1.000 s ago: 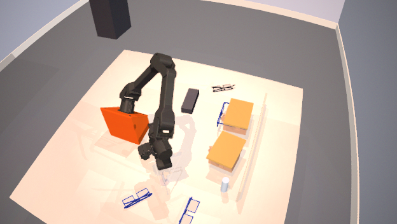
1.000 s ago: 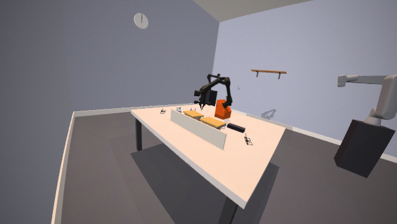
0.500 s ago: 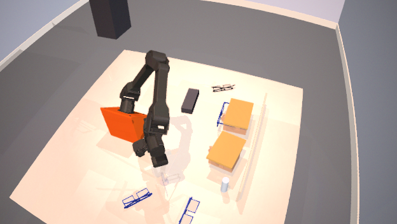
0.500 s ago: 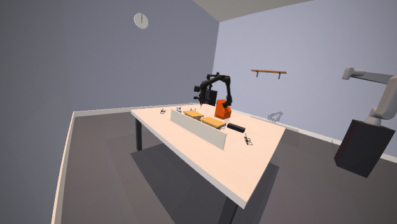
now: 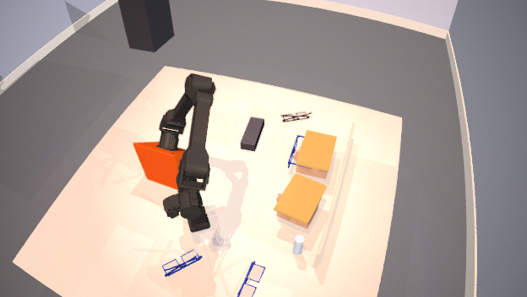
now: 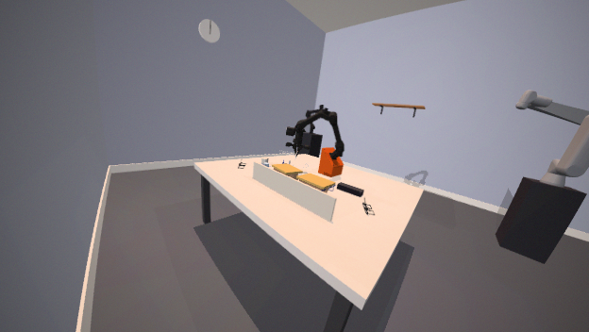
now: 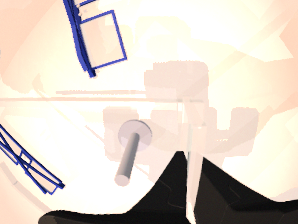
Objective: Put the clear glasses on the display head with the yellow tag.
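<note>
My gripper (image 7: 184, 158) is shut on the clear glasses (image 7: 195, 172), which show as a pale, see-through strip between the dark fingertips in the wrist view. Their full outline and tilt are hard to make out. In the top view the arm's hand (image 5: 198, 219) hangs beside the upright peg stand (image 5: 217, 240) (image 7: 134, 150), well away from the heads. One display head stands under an orange top (image 5: 301, 200) (image 6: 286, 168). The other, under a second orange top (image 5: 317, 151) (image 6: 316, 181), has blue glasses (image 5: 293, 152) at its front. I cannot make out a yellow tag on either.
Blue glasses (image 5: 182, 263) (image 7: 22, 160) and another blue pair (image 5: 252, 276) (image 7: 79, 42) lie near the peg. A pale cylinder (image 5: 298, 245) stands near the heads. A low wall (image 5: 338, 190) (image 6: 293, 192) runs behind them. A dark block (image 5: 252, 132) and black glasses (image 5: 296, 116) lie farther off.
</note>
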`<state>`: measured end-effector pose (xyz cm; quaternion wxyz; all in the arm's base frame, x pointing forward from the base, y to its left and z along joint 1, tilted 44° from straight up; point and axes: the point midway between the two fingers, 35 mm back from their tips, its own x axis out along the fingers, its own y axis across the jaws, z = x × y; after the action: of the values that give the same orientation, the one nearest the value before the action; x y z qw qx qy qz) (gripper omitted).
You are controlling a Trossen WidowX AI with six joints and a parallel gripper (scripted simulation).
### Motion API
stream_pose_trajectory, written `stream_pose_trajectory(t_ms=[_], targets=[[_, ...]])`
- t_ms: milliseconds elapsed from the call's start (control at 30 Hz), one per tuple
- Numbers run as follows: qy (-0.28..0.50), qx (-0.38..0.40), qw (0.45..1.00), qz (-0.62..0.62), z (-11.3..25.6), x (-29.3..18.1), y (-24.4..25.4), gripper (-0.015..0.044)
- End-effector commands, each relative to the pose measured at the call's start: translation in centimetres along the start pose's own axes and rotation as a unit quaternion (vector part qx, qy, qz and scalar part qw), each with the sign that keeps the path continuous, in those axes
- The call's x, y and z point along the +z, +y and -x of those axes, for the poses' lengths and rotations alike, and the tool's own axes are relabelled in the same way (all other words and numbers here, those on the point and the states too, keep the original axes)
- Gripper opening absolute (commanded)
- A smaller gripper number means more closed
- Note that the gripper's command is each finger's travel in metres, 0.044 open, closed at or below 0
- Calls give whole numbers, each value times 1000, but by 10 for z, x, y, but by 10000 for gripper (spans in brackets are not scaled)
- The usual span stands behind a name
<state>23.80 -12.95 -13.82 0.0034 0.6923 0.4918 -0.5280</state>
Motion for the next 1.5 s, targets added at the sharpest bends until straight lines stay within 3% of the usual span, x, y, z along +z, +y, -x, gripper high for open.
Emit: stream_pose_trajectory(t_ms=[0, 233, 1467], targets=[[-1, -4, 1000, -1, -18, 1, 0, 0], [0, -5, 1000, -1, -56, 1, -2, 0], [-1, -5, 1000, -1, -56, 19, -17, 0]])
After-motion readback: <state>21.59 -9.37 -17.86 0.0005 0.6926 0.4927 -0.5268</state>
